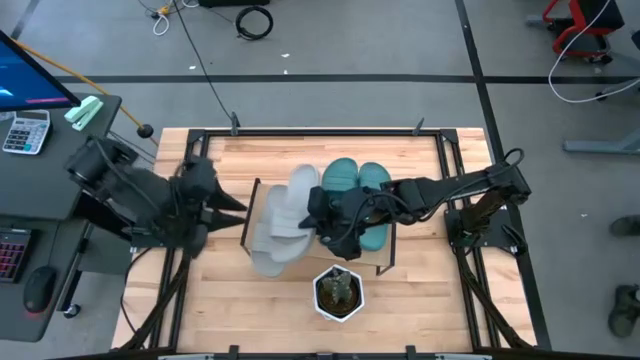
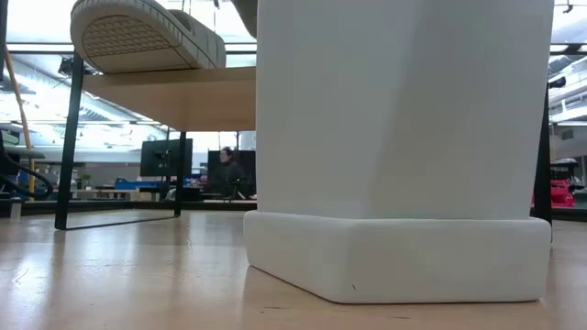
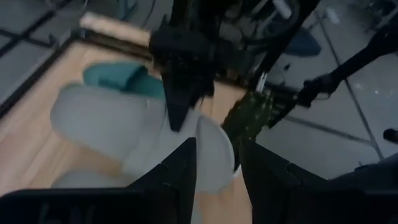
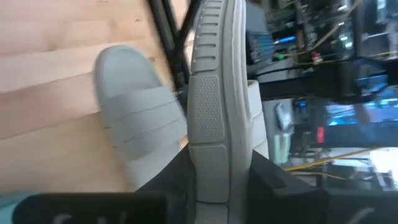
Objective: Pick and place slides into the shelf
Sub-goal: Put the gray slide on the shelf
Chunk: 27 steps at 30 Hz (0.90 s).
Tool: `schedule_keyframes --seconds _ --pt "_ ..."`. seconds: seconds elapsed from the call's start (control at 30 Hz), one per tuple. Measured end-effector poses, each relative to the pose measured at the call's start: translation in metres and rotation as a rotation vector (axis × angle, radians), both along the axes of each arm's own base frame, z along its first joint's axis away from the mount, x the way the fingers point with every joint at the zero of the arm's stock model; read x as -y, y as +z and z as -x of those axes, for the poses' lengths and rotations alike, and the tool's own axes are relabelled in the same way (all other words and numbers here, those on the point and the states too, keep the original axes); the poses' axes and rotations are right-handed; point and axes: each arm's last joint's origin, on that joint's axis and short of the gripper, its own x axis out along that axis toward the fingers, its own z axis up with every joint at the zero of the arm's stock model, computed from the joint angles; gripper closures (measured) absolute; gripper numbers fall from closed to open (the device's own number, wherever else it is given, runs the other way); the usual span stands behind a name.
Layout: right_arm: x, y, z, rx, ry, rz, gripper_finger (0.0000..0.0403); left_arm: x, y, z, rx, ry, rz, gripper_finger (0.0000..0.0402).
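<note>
The shelf (image 1: 388, 250) stands mid-table, its board (image 2: 174, 96) high in the low view. Two teal slides (image 1: 358, 185) lie side by side on its right part. One grey slide (image 1: 268, 250) lies flat on its left part, and its end (image 2: 138, 37) overhangs the board's edge. My right gripper (image 1: 322, 215) is over the shelf's middle, shut on the second grey slide (image 1: 300, 192). My left gripper (image 1: 240, 208) hovers open just left of the shelf, pointing at the grey slides (image 3: 99, 118). My right gripper pinches the second grey slide by the side rim of its sole (image 4: 211, 124), one finger (image 4: 177, 171) on each face. The slide is roughly level, sole down, running away from the fingers. I cannot tell whether it rests on the board.
A white hexagonal pot with a small green plant (image 1: 338, 292) stands on the table just near of the shelf and fills the low view (image 2: 394, 137). Bare wooden table (image 1: 430, 290) lies to the right and near left. A desk with a calculator (image 1: 25, 130) is beyond the left edge.
</note>
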Motion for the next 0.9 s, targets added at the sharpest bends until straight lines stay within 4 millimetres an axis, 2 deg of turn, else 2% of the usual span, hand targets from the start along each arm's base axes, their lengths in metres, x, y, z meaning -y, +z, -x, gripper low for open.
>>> schedule_keyframes --seconds 0.23,0.43,0.6,0.8,0.9 --pt "0.000 -0.004 0.001 -0.034 -0.008 -0.015 0.0318 0.023 -0.033 -0.015 -0.268 0.033 -0.023 0.0279" --pt "0.000 -0.004 0.001 -0.032 -0.007 -0.014 0.0318 0.048 -0.052 -0.033 -0.342 -0.018 0.020 0.0289" --pt "0.000 -0.004 0.001 -0.032 0.004 0.005 0.0318 0.060 -0.079 -0.041 -0.437 0.105 0.094 0.0301" --pt "0.000 -0.005 0.001 -0.042 0.003 0.006 0.0318 0.069 -0.112 -0.031 -0.504 0.314 0.213 0.0321" --pt "0.000 -0.006 0.002 -0.053 0.001 0.006 0.0318 0.079 -0.123 -0.017 -0.433 0.382 0.262 0.0337"
